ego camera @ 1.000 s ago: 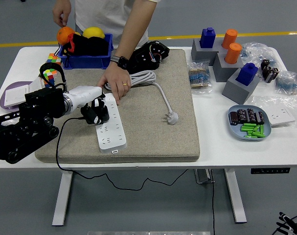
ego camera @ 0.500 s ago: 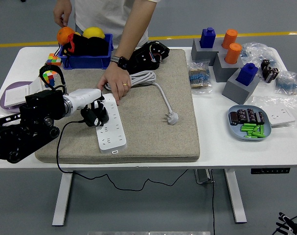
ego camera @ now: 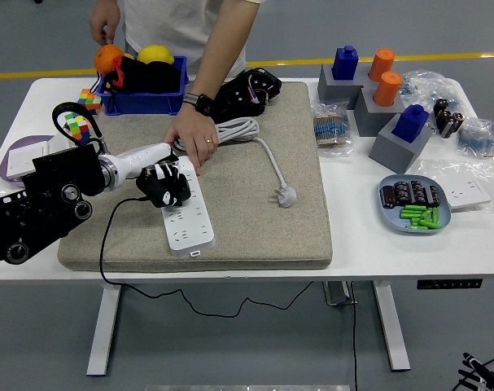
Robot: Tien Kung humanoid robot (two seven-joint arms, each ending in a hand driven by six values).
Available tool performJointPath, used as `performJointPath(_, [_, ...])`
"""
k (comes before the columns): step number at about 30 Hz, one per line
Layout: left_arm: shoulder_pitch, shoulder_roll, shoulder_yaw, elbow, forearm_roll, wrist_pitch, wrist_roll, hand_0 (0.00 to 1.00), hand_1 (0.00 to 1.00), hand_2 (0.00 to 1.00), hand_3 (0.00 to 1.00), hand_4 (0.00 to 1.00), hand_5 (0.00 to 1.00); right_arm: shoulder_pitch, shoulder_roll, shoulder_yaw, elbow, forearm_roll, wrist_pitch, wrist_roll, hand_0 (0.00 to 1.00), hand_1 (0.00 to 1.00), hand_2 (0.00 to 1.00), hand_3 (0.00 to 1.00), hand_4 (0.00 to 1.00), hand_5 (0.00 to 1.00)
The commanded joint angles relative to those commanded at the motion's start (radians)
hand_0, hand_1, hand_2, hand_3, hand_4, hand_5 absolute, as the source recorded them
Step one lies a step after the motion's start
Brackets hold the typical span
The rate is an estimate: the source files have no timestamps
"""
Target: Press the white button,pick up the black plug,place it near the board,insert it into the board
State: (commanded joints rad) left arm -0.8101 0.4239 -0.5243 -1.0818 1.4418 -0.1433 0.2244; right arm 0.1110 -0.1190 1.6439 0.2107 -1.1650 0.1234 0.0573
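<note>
**Inspector:** Nearest first. What is the left hand (ego camera: pixel 167 186) doing?

**Assistant:** Its black fingers are curled around the black plug (ego camera: pixel 159 192), holding it directly over the upper half of the white board (ego camera: pixel 185 210). The plug's cable (ego camera: pixel 108 244) trails from under the hand, off the mat's near-left edge and down below the table (ego camera: pixel 369 252).

**Inspector:** Change against the earlier frames?

**Assistant:** A second ago the hand and plug sat at the board's left edge. They have since shifted rightward, onto the board's face, and the forearm has swung with them. The board itself looks slightly turned.

**Inspector:** Meaning for the task?

**Assistant:** In my judgement the carry is finished and insertion is under way. Whether the pins are seated I cannot tell; the fingers hide the socket.

**Inspector:** Just beyond the hand?

**Assistant:** A person's hand (ego camera: pixel 191 137) presses on the far end of the board, touching it, apparently steadying it. The grey mat (ego camera: pixel 255 228) lies under everything, and the board's own white cord (ego camera: pixel 267 155) runs off to the hand's right.

**Inspector:** Further still?

**Assistant:** A blue bin (ego camera: pixel 145 98) at the table's back. The person's other hand (ego camera: pixel 103 20) holds above an orange ball there.

**Inspector:** The right arm?

**Assistant:** Only its hand's black fingers are visible, at the bottom right corner.
</note>
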Motion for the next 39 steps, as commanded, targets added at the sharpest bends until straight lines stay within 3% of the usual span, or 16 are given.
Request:
performJointPath(4, [0.003, 0.0, 0.008, 0.004, 0.011, -0.003, 0.009, 0.896, 0.964, 0.924, 0.582, 0.998, 0.002, 0.0, 0.0, 0.0, 0.0, 0.001, 0.0, 0.0, 0.795, 0.687, 0.638, 0.625, 0.725, 0.464])
performJointPath(5, [0.004, 0.0, 0.008, 0.004, 0.013, -0.003, 0.01, 0.933, 0.988, 0.968, 0.631, 0.998, 0.013, 0.0, 0.0, 0.0, 0.0, 0.001, 0.0, 0.0, 0.795, 0.687, 0.638, 0.625, 0.725, 0.462])
performJointPath(16, [0.004, 0.007, 0.007, 0.003, 0.071, -0.008, 0.023, 0.934, 0.991, 0.963, 0.634, 0.998, 0.039, 0.0, 0.0, -0.002, 0.0, 0.001, 0.001, 0.0, 0.795, 0.687, 0.638, 0.625, 0.725, 0.463])
performJointPath(28, [0.014, 0.014, 0.012, 0.007, 0.081, -0.004, 0.016, 0.916, 0.96, 0.894, 0.592, 0.998, 0.002, 0.0, 0.0, -0.009, 0.0, 0.003, -0.001, 0.0, 0.794, 0.687, 0.638, 0.624, 0.724, 0.463])
performJointPath(29, [0.015, 0.014, 0.012, 0.007, 0.08, -0.003, 0.014, 0.867, 0.805, 0.674, 0.568, 0.998, 0.002, 0.0, -0.001, -0.01, 0.0, 0.004, -0.001, 0.0, 0.796, 0.687, 0.638, 0.624, 0.724, 0.462])
performJointPath(34, [0.019, 0.015, 0.012, 0.002, 0.077, 0.008, -0.002, 0.867, 0.805, 0.674, 0.568, 0.998, 0.002, -0.003, -0.001, -0.013, -0.001, 0.003, -0.001, 0.0, 0.796, 0.687, 0.638, 0.624, 0.724, 0.462])
performJointPath(35, [0.019, 0.015, 0.011, 0.002, 0.076, 0.011, -0.004, 0.724, 0.559, 0.431, 0.569, 0.94, 0.002, -0.003, -0.001, -0.012, -0.001, 0.003, -0.001, 0.0, 0.795, 0.687, 0.638, 0.624, 0.724, 0.462])
performJointPath(39, [0.02, 0.015, 0.009, 0.001, 0.068, 0.016, -0.007, 0.724, 0.559, 0.431, 0.569, 0.94, 0.002, -0.003, -0.001, -0.013, -0.001, 0.003, -0.001, 0.0, 0.795, 0.687, 0.638, 0.624, 0.724, 0.462])
